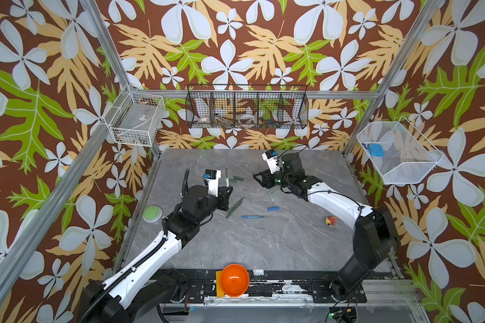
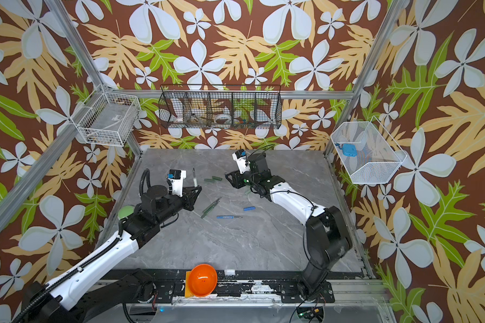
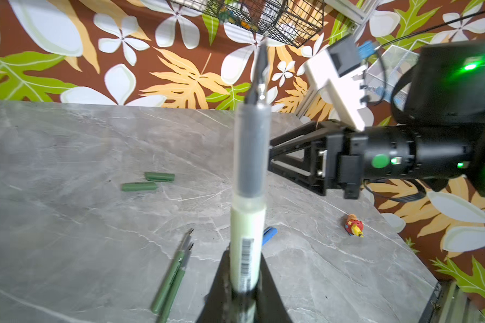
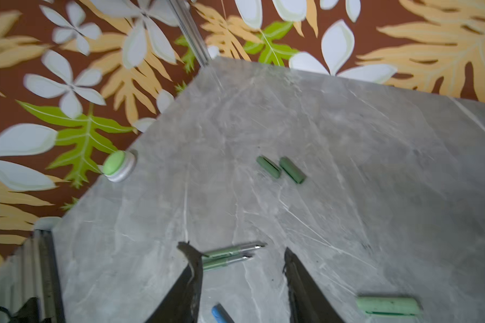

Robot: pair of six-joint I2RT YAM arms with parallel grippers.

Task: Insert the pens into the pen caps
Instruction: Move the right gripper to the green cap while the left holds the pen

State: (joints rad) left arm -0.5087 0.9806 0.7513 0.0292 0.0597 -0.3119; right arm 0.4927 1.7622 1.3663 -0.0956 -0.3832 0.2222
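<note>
While the pale green pen (image 3: 249,156) is gripped by its lower barrel in the left gripper (image 3: 245,260), it is held upright above the table (image 1: 263,246) with its pointed tip uppermost, and the jaws are pressed closed on it. The right gripper (image 4: 235,249) is seen with its fingers set well apart, and nothing is held between them; it is poised over the table. The pale green cap (image 4: 388,306) is found lying flat on the table just beside that gripper. Two dark green caps (image 1: 235,178) are laid side by side near the raised pen. Two dark green pens (image 1: 235,207) are laid parallel and close together nearer the front. The blue pen (image 1: 254,216) and the blue cap (image 1: 273,208) are placed apart from each other at mid-table. A barcode label (image 3: 247,256) is carried on the pale pen's barrel, but its digits are too blurred to be read.
</note>
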